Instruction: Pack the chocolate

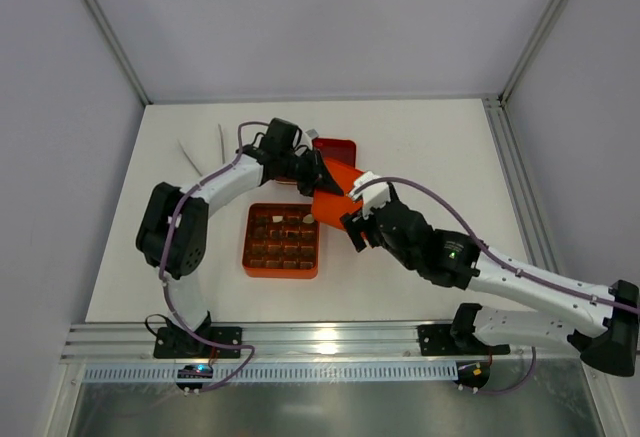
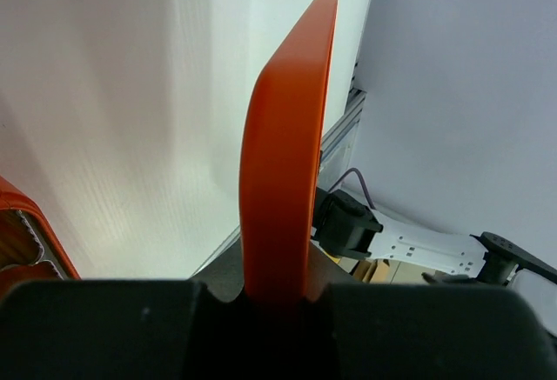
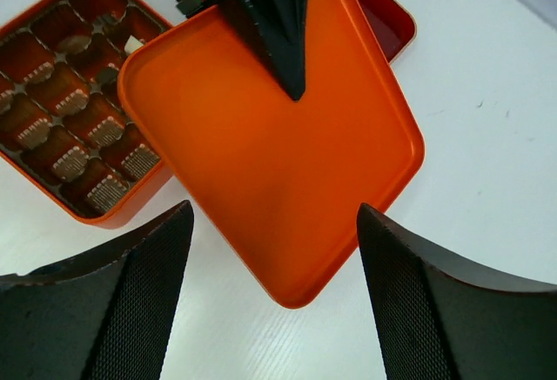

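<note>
An orange grid box [image 1: 282, 271] lies on the table, and the chocolate [image 1: 281, 238] fills only a few of its compartments as small white and dark pieces [image 3: 71, 102]. Just right of the box, the flat orange lid [image 1: 336, 191] is held tilted, with my left gripper [image 1: 312, 171] shut on its far edge. The left wrist view shows the lid [image 2: 283, 171] edge-on, clamped between the jaws [image 2: 278, 297]. My right gripper [image 3: 274, 210] stands open at the lid's [image 3: 270, 154] near corner. Its fingers [image 3: 148, 284] sit either side of the corner without touching.
A second red tray [image 1: 336, 146] lies behind the lid, partly covered by it. Two white strips [image 1: 192, 154] lie at the back left of the white table. Aluminium frame rails run along the near edge and the right side.
</note>
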